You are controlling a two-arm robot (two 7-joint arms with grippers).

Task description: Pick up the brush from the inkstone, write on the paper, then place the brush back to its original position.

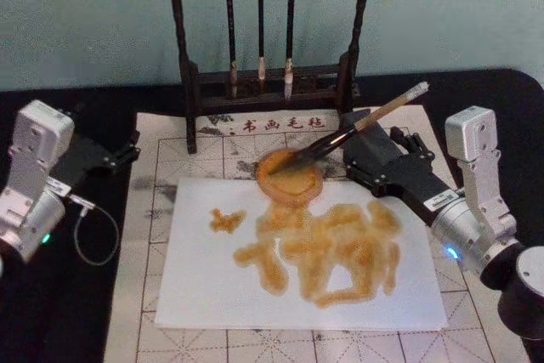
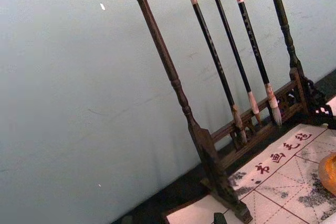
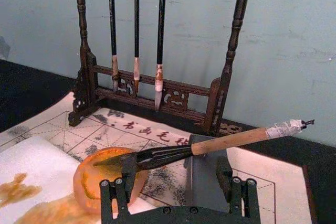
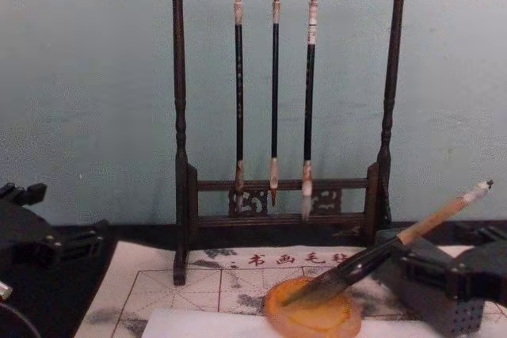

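The brush (image 1: 374, 118) lies slanted, its dark tip in the round orange inkstone (image 1: 289, 180) and its tan handle propped on a grey block (image 3: 207, 166). Its whitish end cap (image 3: 286, 127) points up to the right. My right gripper (image 1: 355, 159) is open just in front of the block, with its fingers (image 3: 113, 192) spread wide below the handle and not touching it. The white paper (image 1: 212, 286) in front of the inkstone carries broad orange strokes (image 1: 340, 248). My left gripper (image 1: 119, 155) rests at the left, off the mat.
A dark wooden rack (image 4: 277, 93) with three thin black-handled brushes (image 4: 274, 100) stands behind the inkstone. A gridded felt mat (image 1: 144, 210) lies under the paper. A thin cable loop (image 1: 93, 235) lies on the black table by the left arm.
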